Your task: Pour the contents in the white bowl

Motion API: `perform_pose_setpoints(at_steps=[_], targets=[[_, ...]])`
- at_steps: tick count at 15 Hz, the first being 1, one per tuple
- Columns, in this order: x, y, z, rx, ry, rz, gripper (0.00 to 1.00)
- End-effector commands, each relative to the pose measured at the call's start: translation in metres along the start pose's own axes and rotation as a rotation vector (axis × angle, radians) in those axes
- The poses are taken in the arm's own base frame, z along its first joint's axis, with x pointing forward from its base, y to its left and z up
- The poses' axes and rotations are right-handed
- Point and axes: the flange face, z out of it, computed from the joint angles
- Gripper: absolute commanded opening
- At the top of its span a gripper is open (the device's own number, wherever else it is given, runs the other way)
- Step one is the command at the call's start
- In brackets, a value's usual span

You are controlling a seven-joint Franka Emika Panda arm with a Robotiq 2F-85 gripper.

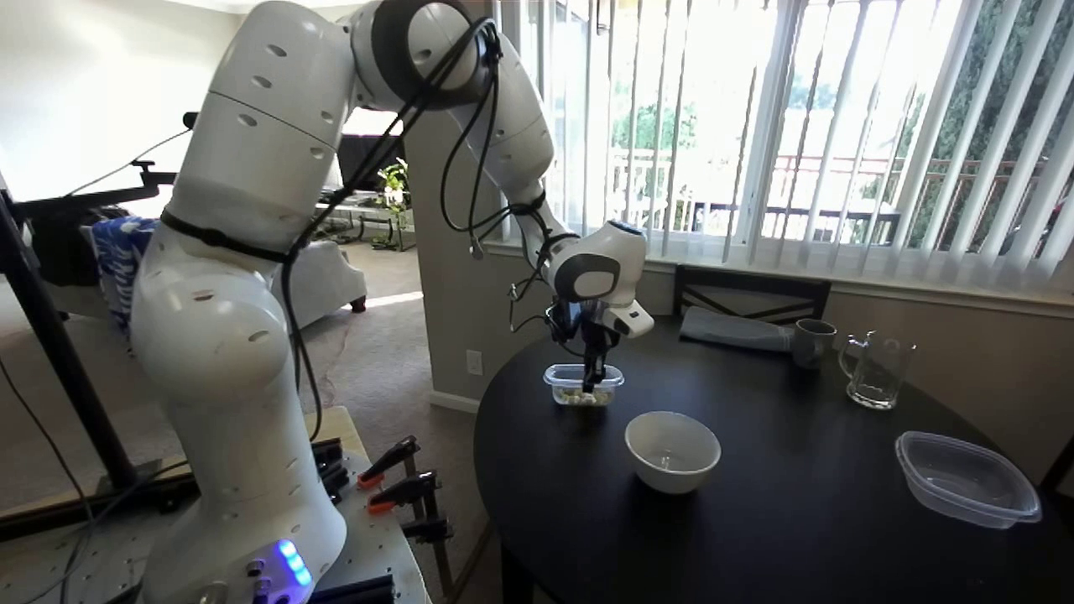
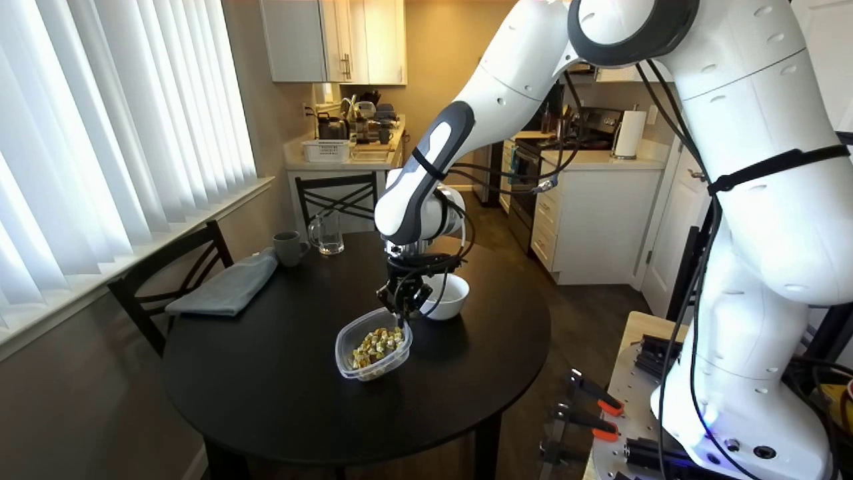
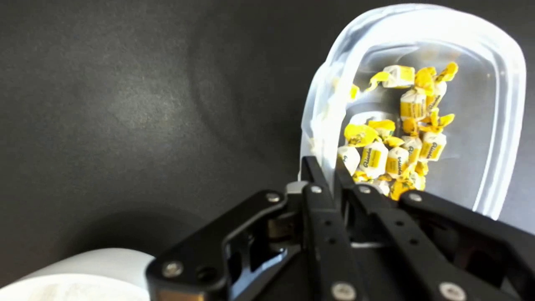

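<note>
The contents are small yellow-and-white wrapped candies [image 3: 386,159], heaped in a small clear tub [image 3: 510,104]. The tub also shows in both exterior views [image 1: 560,376] [image 2: 344,353]. My gripper [image 3: 325,167] points down at the tub's side nearest the bowl. One finger is outside and one inside, shut on the tub's rim. The tub appears level and at the table top; whether it touches is unclear. The white bowl [image 1: 671,470] stands upright beside it, with no candies visible inside. The bowl is partly behind the gripper in an exterior view [image 2: 450,305] and cut off in the wrist view [image 3: 104,267].
A larger clear shallow container [image 1: 965,482] lies on the dark round table [image 1: 797,537] beyond the bowl. A grey mug [image 1: 812,342], a clear glass mug [image 1: 877,369] and a folded grey cloth [image 1: 734,330] stand near the window side. Chairs [image 2: 336,193] surround the table.
</note>
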Motion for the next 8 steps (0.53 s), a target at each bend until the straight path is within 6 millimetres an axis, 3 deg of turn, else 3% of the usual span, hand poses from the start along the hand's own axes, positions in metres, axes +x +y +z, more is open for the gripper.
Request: perform_pose_setpoints(at_steps=[1, 8], targets=[[-0.043, 0.008, -0.038, -0.008, 0.025, 0.005, 0.02], [-0.105, 0.023, -0.117, -0.076, 0.157, 0.089, 0.02]])
